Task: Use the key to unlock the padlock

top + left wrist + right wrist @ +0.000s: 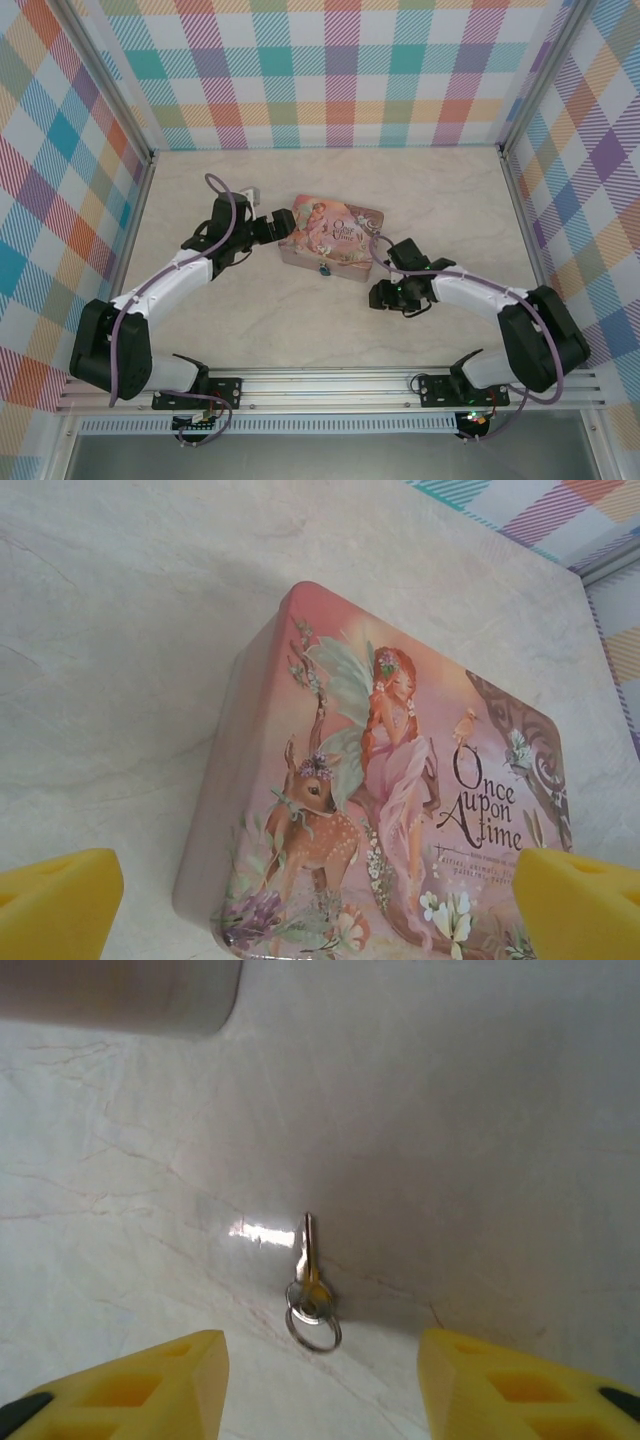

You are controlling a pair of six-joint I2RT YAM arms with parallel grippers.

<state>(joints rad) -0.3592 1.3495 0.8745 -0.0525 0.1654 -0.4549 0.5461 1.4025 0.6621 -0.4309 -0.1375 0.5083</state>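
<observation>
1. Overhead: a pink tin (330,232) sits on the bench (250,330), with the padlock (322,267) at its near side and the left hand (284,224) beside its left end.
2. Left wrist: the left hand is released, fingers spread wide over the tin.
3. Right wrist: the right hand (320,1370) is released, grasping nothing. The key (308,1255) lies on the bench just ahead.

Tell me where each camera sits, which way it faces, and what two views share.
Top external: above and behind the bases, looking down at the table; both arms show, left gripper at the left end of the tin, right gripper off its right end.
Left wrist: on the left arm, looking down across the tin's lid; yellow fingertips at the bottom corners.
Right wrist: on the right arm, looking down at the key lying on the table; yellow fingertips below it.
Shared: top and left wrist both show the tin.
</observation>
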